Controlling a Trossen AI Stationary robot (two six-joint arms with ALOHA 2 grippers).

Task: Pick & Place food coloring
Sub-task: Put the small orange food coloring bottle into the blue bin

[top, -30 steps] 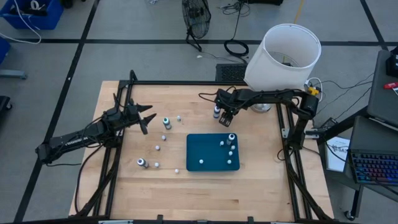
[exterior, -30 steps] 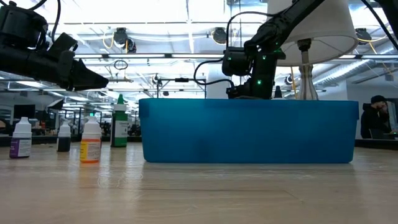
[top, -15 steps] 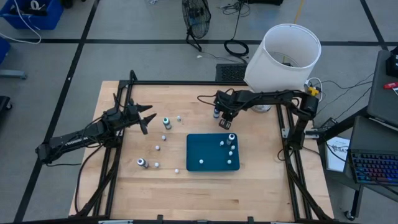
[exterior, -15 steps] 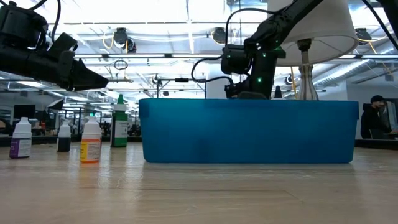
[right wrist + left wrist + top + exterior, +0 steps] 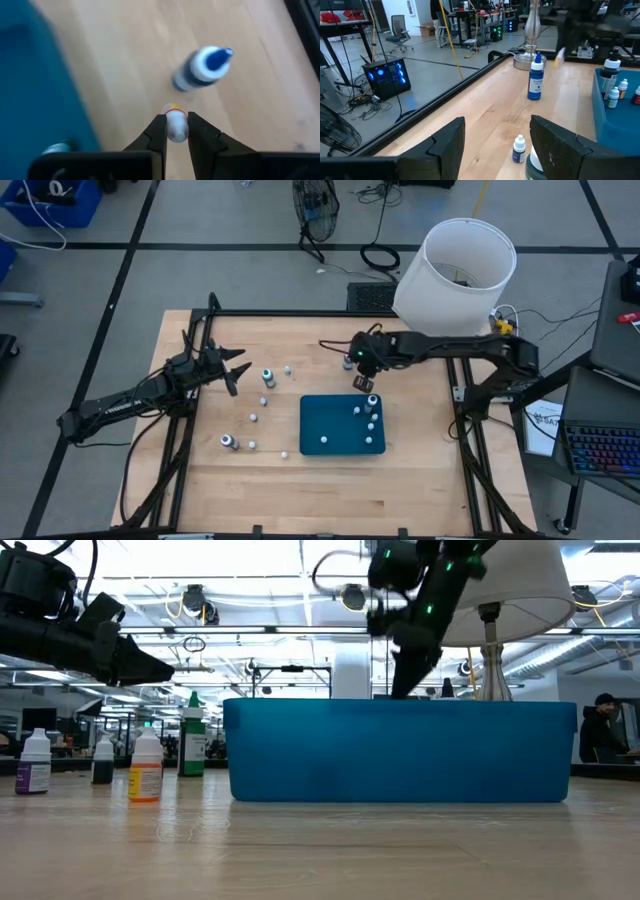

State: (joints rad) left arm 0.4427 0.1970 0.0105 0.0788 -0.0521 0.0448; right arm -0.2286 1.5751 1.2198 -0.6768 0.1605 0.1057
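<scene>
Fingers on my right gripper (image 5: 175, 131) were pinched tight on one tiny food coloring bottle (image 5: 174, 125), white cap with what looked like a yellowish band, held up off the wood just behind the teal tray (image 5: 342, 425). Right beside it below stood a taller blue-capped bottle (image 5: 202, 67) that I'd want to steer clear of. From above, that gripper sat near the tray's back right corner, where a handful of bottles (image 5: 371, 418) were standing inside along the right side. For the carry, I figured the trick was to go up and over the rim with the bottle kept upright, since the grip was only on a skinny little body that could swivel, then come down in a free patch rather than onto the ones in there, and let go low. My left gripper (image 5: 236, 370) was parked over the left part of the table with its fingers spread, holding nothing. Loose bottles (image 5: 268, 377) were scattered on the wood between it and the tray, more near the front (image 5: 229, 442). Labels showed purple, dark and orange in the low view, but no writing or brand was readable anywhere.
</scene>
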